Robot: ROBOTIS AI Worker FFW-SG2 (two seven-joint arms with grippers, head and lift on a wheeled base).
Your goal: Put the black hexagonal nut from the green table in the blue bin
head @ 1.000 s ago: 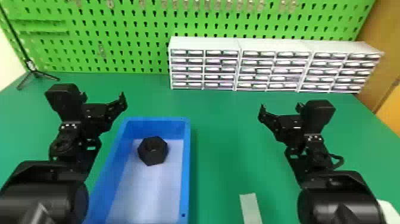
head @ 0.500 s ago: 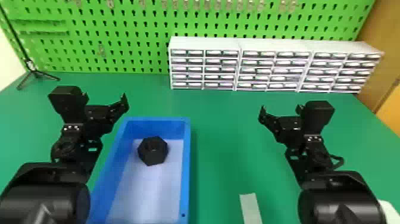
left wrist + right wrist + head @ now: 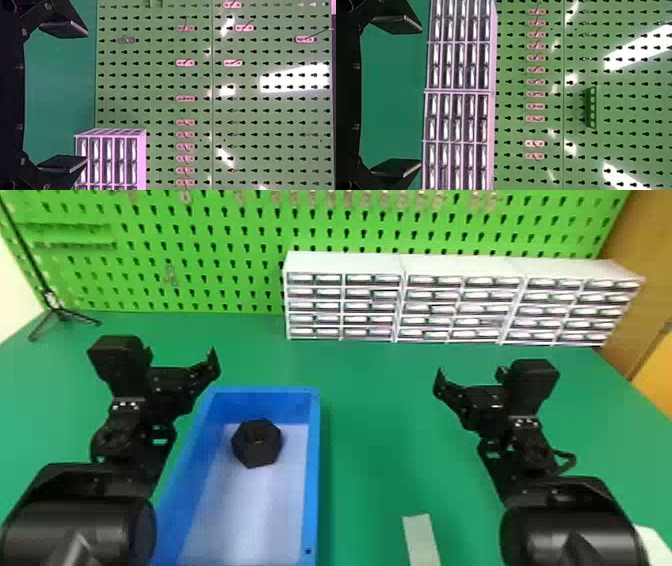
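Inside (nicely) the bin point(image 3: 313, 470): nut point(image 3: 257, 443).

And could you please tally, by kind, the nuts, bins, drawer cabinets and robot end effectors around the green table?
Black hexagonal nut: 1
Blue bin: 1
White drawer cabinets: 3
End effectors: 2
Total: 7

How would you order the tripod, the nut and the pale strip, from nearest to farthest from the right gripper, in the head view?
1. Pale strip, near side, right of the bin.
2. Nut, inside the bin.
3. Tripod, far left corner.
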